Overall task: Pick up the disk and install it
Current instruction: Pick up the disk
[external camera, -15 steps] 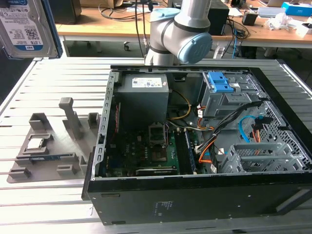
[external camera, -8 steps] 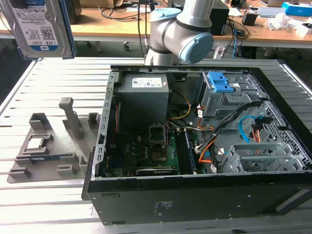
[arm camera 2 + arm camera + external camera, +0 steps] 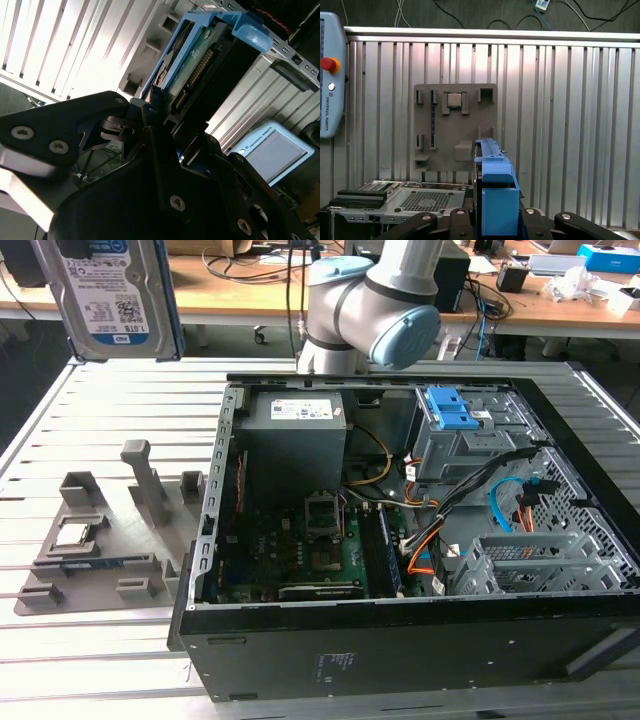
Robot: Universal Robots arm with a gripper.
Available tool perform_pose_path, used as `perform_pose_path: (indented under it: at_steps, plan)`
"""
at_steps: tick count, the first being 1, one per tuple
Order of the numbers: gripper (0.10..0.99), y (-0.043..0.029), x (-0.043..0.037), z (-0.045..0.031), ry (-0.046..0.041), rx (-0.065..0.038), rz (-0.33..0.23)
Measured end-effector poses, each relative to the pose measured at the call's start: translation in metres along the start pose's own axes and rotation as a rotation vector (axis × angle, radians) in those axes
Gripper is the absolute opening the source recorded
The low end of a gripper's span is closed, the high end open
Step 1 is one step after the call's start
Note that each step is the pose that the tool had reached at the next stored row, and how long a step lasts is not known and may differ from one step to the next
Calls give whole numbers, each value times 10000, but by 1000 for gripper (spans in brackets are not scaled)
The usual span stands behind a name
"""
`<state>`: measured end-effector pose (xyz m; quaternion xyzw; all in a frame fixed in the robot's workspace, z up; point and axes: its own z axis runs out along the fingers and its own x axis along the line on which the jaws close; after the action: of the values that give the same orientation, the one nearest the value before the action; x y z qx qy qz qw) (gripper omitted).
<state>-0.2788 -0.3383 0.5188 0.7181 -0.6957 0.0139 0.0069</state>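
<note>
Disk (image 3: 494, 192) in blue carrier frame, clamped edge-on in the gripper (image 3: 495, 222), jaws closed on its lower end, body standing straight out from them in both wrist views. In the exterior view, held aloft at the exterior view's far left, label face showing, above the slatted table (image 3: 120, 410) and well apart from the open computer case (image 3: 400, 640) to the right. Beyond the disk in the first wrist view, grey parts fixture (image 3: 455, 125) flat on the table.
</note>
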Motion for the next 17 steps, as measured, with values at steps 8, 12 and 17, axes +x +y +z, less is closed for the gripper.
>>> perform_pose_path:
  at_steps: [8,12,17]
  plan:
    - [365,-405,12,4,19,-1,0]
    - [365,-627,18,6,28,-2,-1]
    - [365,-938,27,10,40,-1,-1]
